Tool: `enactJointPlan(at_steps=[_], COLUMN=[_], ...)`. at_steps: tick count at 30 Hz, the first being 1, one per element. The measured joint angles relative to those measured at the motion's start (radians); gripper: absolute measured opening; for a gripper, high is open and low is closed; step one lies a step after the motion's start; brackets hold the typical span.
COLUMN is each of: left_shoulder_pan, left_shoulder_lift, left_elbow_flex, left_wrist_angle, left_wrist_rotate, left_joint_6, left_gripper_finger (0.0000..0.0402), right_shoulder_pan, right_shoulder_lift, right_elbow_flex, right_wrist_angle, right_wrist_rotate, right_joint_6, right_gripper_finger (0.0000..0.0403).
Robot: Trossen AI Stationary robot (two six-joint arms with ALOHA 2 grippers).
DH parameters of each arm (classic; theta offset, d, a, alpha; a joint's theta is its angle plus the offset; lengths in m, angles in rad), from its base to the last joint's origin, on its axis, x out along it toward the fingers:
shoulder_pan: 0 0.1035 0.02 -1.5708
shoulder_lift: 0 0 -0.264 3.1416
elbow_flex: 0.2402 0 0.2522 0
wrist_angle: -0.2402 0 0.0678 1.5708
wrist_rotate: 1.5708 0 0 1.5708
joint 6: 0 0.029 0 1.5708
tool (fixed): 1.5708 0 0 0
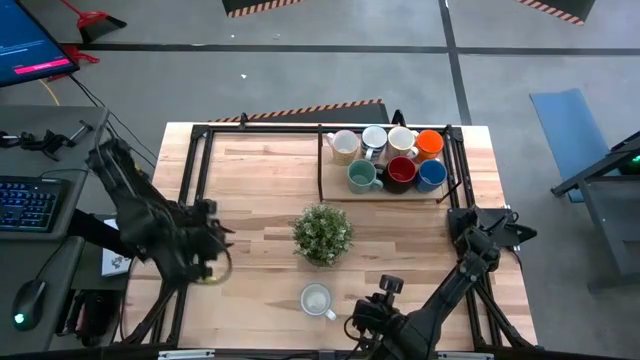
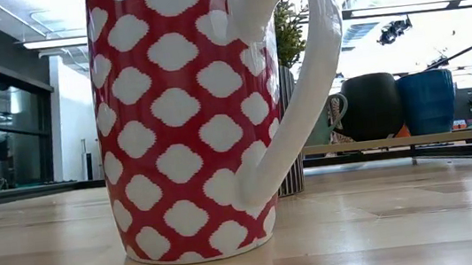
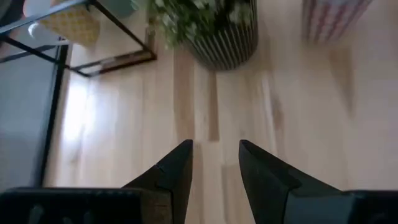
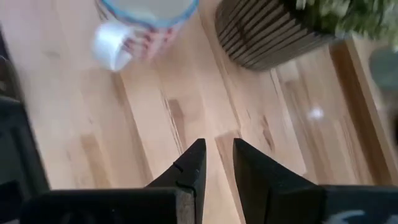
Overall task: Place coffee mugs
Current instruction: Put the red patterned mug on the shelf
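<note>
Seven coffee mugs (image 1: 388,158) stood racked at one o'clock; one red-and-white patterned mug (image 1: 317,299) remained on the worktop (image 1: 260,190) at six o'clock, both end effectors, left (image 1: 212,262) and right (image 1: 362,322), parted and empty.

Red-and-white mug (image 1: 317,299) upright, seven mugs (image 1: 388,158) clustered apart

Lone mug (image 2: 190,120): red with white cloud-shaped blobs, white handle. Plant pot (image 3: 227,37): dark with pale vertical stripes. Rack mugs: orange (image 1: 430,143), blue (image 1: 432,175), dark red (image 1: 401,173), green (image 1: 361,176).
</note>
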Motion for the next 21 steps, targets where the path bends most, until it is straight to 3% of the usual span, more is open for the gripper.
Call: enactJointPlan(at_steps=[3, 8, 11, 15, 17, 21], left_shoulder_pan=[0.001, 0.001, 0.001, 0.001, 0.002, 0.003], left_shoulder_lift=[-0.150, -0.336, -0.368, -0.355, -0.341, -0.319], left_elbow_flex=[-0.103, -0.295, -0.370, -0.400, -0.405, -0.409], left_wrist_angle=[0.108, 0.478, 0.661, 0.712, 0.715, 0.715], left_wrist_rotate=[-0.007, -0.006, -0.005, -0.005, -0.005, -0.001], left_joint_6=[0.002, 0.087, 0.170, 0.224, 0.225, 0.225], left_gripper_finger=[0.0120, 0.0119, 0.0120, 0.0119, 0.0119, 0.0119], right_shoulder_pan=[0.008, -0.014, -0.049, -0.101, -0.122, -0.142], right_shoulder_lift=[0.000, -0.039, -0.067, -0.082, -0.082, -0.079], right_elbow_flex=[-0.065, -0.216, -0.319, -0.431, -0.480, -0.525], right_wrist_angle=[-0.001, -0.001, 0.006, 0.067, 0.160, 0.372], right_wrist_rotate=[-0.013, -0.005, 0.057, 0.114, 0.051, -0.187], right_joint_6=[0.015, 0.010, 0.087, 0.202, 0.154, -0.104], right_gripper_finger=[0.0060, 0.0060, 0.0059, 0.0059, 0.0060, 0.0060])
